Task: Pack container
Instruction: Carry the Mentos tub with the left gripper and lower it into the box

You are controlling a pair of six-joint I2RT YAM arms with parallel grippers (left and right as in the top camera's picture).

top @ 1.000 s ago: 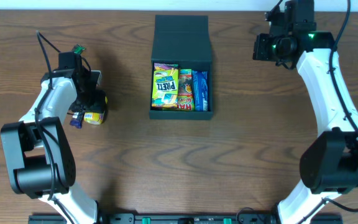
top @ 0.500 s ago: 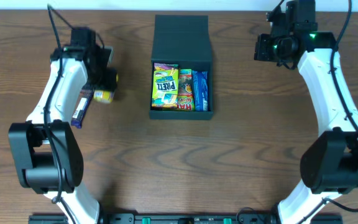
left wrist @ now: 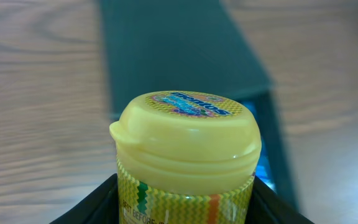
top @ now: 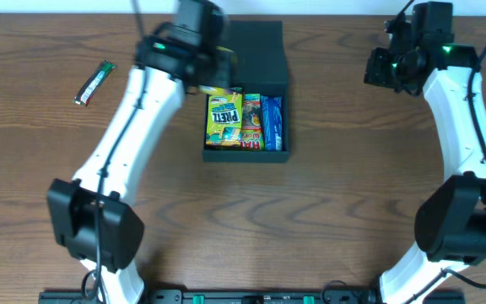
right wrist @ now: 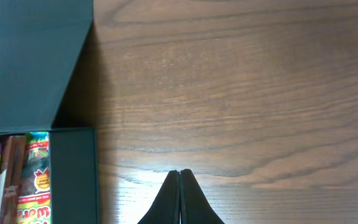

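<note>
L claw (left wrist: 185, 208) gripped a yellow bottle (left wrist: 188, 143) round its body, one black finger (left wrist: 98, 208) on each side. Bottle stood upright in wrist view, flip cap on top w/ a printed round label. Bkgd behind it was blurred. It hung over the container (top: 245, 155), approx at the back-left corner where the lid (top: 247, 51) meets the box, not touching either as far as could be told.

Container sat at centre-back of the table (top: 353, 211), open, w/ lid laid flat behind it. Inside, three packs lay side by side: yellow pack (top: 224, 118) on the left, red pack (top: 251, 125) in the middle, blue pack (top: 272, 118) on the right.

R claw (right wrist: 179, 177) was closed, jaws pressed together, nothing btwn them. It hovered above bare wood near the container's right wall, clear of it.

Green bar (top: 94, 82) lay tilted on the table's far left, well apart from the container.

Table was dark brown wood grain, matte, w/ a soft glare patch in R wrist view. White arms rose from black bases at the near corners. Of the room, only a pale strip showed along the far edge and a black rail (top: 243, 297) along the near edge.
</note>
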